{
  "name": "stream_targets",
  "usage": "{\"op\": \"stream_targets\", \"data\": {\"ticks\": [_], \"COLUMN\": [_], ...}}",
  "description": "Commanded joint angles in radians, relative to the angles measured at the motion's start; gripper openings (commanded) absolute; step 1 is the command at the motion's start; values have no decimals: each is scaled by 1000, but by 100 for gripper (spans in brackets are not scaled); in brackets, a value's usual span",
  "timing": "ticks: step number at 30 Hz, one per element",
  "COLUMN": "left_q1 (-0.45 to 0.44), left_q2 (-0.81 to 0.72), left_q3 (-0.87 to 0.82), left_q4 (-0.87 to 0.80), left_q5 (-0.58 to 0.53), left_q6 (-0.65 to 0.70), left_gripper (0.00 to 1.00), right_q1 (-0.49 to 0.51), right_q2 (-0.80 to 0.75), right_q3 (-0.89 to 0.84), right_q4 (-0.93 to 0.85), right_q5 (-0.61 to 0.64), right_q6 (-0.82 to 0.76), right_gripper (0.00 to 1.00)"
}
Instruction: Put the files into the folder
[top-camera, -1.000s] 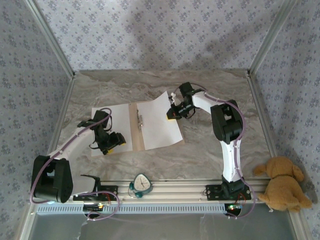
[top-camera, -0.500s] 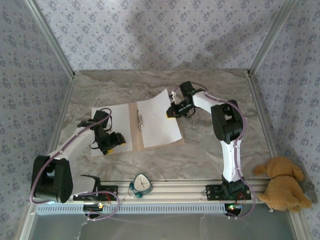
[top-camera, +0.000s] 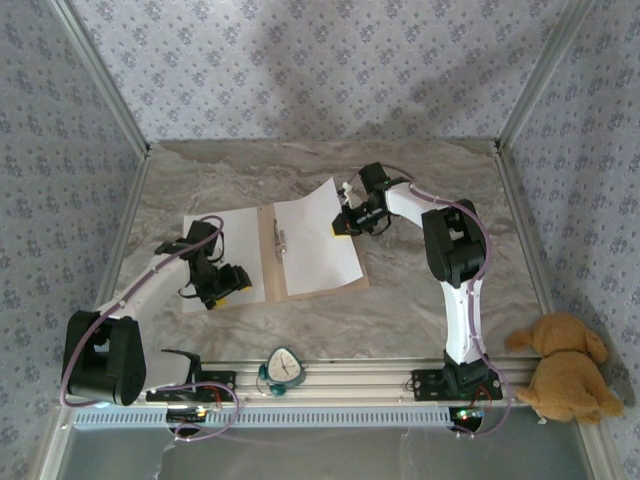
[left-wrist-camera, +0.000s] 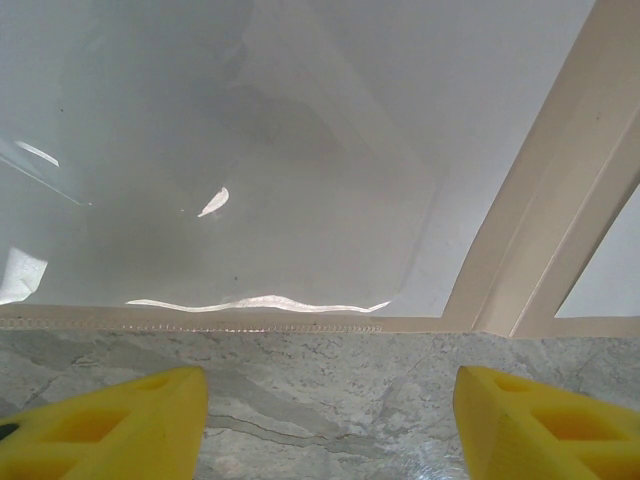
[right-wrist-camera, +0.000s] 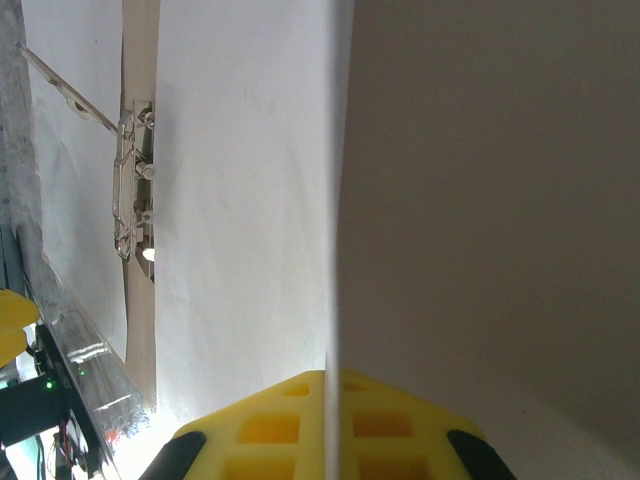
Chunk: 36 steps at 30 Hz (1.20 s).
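Paper looked thin and floppy, so I'd only grab edges. Right fingers (right-wrist-camera: 265, 432) were pinched on the right edge of one sheet (top-camera: 315, 245), lifting it over the open folder (top-camera: 272, 272) on the desk (top-camera: 420, 300). Left fingers (left-wrist-camera: 115, 420) hung spread by the other sheet (top-camera: 238, 245), holding nothing.

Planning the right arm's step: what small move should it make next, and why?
Probably open the right gripper to let go of the sheet. It is shut on the raised edge of the right sheet, which already lies over the folder beside the clip, so it can be released now.
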Motion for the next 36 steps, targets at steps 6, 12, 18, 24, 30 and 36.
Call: {"op": "stream_targets", "data": {"ticks": [6,12,18,24,30,36], "left_q1": [7,7,7,7,7,7], "left_q2": [10,16,13,7,16,60], "left_q3": [-1,-1,-2,5,51,118], "left_q4": [-5,-4,-4,1,33,164], "left_q5": [-13,-11,-12,-13,-21,-13], "left_q6": [20,19,21,20,49,89], "left_gripper": [67,67,67,67,68,69], "right_q1": [-1,4,4,-7,-39,-58], "right_q2": [16,25,26,-3,-66,-151], "right_q3": [23,67,113,146,132,60], "right_q4": [-73,-148,-243,-309,-315,-237], "right_q5": [45,114,192,236,197,120], "right_q6": [-28,-66,-106,-125,-116,-52], "right_gripper": [28,42,67,80,85,86]}}
